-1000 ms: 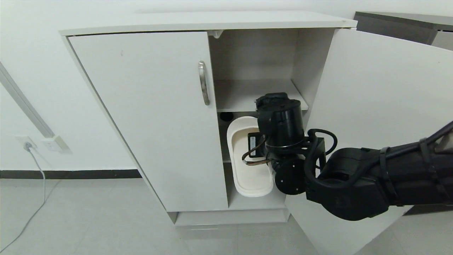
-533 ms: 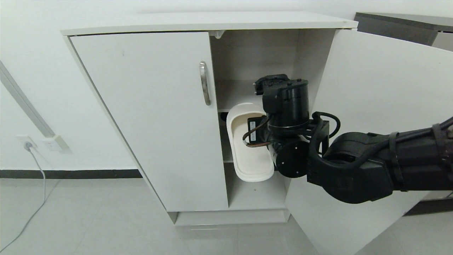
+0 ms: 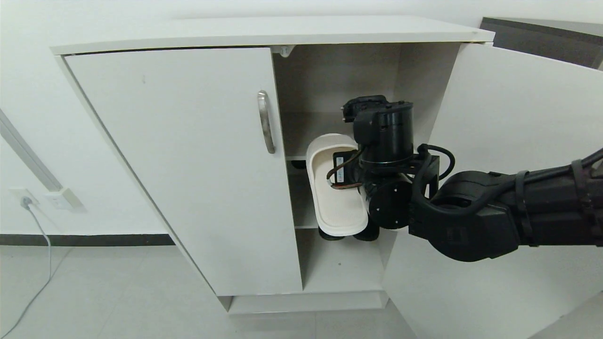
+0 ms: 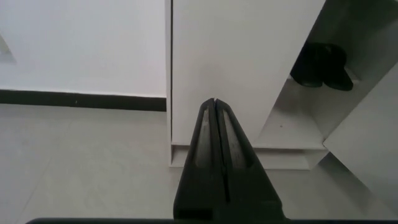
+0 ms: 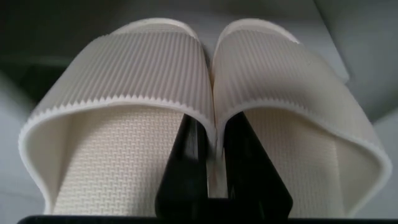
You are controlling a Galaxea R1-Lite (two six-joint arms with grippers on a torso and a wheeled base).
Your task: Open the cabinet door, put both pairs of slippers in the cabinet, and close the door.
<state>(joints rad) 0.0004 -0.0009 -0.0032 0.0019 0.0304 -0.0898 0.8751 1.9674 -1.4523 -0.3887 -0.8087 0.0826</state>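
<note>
The white cabinet (image 3: 264,33) has its left door (image 3: 179,165) closed and its right door (image 3: 509,117) swung wide. My right gripper (image 5: 210,143) is shut on the pair of white slippers (image 5: 205,81), pinching their two inner walls together. In the head view the white slippers (image 3: 334,197) hang toe-up in the cabinet opening, across the upper shelf's front edge. A black pair (image 3: 330,234) (image 4: 320,65) lies on the shelf just below them. My left gripper (image 4: 214,109) is shut on nothing, low over the floor in front of the cabinet.
The closed door carries a metal handle (image 3: 266,122) beside the opening. The upper shelf (image 3: 311,127) and the bottom compartment (image 3: 339,263) are bare. A wall socket with a cable (image 3: 26,202) is at the left. Dark furniture (image 3: 541,35) stands behind the open door.
The head camera has shifted. Relative to the shelves, my right arm has lifted the white slippers a little.
</note>
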